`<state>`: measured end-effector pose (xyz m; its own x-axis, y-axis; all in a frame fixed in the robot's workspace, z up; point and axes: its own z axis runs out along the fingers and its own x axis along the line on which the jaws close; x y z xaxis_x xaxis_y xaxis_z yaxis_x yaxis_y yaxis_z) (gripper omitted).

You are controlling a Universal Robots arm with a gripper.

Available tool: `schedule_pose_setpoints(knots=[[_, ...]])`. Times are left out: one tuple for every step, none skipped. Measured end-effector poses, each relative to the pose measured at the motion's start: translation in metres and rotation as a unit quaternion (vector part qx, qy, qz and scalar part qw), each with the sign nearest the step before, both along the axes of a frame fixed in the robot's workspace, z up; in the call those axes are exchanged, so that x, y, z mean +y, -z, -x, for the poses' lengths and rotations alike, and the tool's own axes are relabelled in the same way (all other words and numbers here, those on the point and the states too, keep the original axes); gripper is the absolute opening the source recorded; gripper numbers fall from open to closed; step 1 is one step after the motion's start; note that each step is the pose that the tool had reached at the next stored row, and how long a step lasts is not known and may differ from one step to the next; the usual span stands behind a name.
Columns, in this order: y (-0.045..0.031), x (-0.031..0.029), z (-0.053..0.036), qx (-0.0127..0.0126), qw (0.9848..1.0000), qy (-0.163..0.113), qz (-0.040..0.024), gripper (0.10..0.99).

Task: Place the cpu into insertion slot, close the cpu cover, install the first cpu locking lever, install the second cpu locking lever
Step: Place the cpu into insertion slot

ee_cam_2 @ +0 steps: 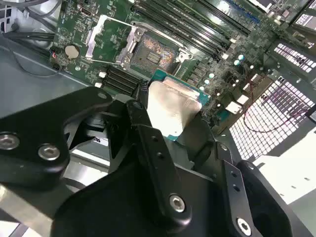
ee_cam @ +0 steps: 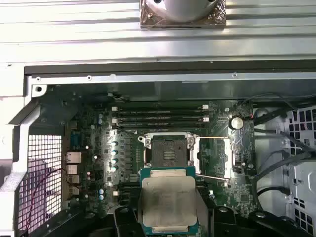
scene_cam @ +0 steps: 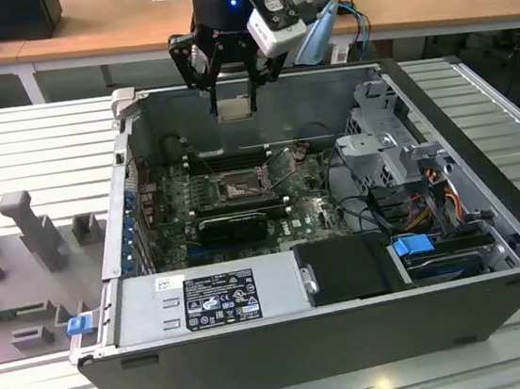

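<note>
My gripper hangs above the open computer case, shut on the cpu, a flat square chip with a pale silvery face. In both wrist views the cpu sits between the black fingers, held by its edges. The insertion slot lies bare on the green motherboard, well below the chip. Its pin field is uncovered. The cpu cover is swung open beside the slot, with two thin levers raised along it. In the exterior view the slot is in the middle of the board.
Long black memory slots run beside the socket. A black expansion card, the power supply and a drive cage stand inside the case. The case's rear wall rises close to the gripper. A grey moulded tray lies outside.
</note>
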<state>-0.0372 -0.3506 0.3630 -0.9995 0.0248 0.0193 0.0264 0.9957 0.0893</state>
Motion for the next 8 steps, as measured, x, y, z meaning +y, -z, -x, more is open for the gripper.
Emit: schedule_pose_setpoints(knots=[[0.0000,0.0000,-0.0001,0.0000,1.0000,0.006,0.0000,0.529],[0.0000,0.0000,0.0000,0.0000,0.9996,0.028,0.0000,0.529],[0.0000,0.0000,0.0000,0.0000,0.9992,0.039,0.0000,0.529],[0.0000,0.0000,0.0000,0.0000,0.9990,0.046,0.0000,0.529],[0.0000,0.0000,0.0000,0.0000,0.9986,0.053,0.0000,0.529],[0.0001,0.0000,0.0000,0.0000,0.9980,0.063,0.0000,0.529],[0.0002,0.0000,0.0000,0.0000,0.9977,0.067,0.0000,0.529],[0.0003,0.0000,0.0000,0.0001,0.9976,0.069,0.0000,0.529]])
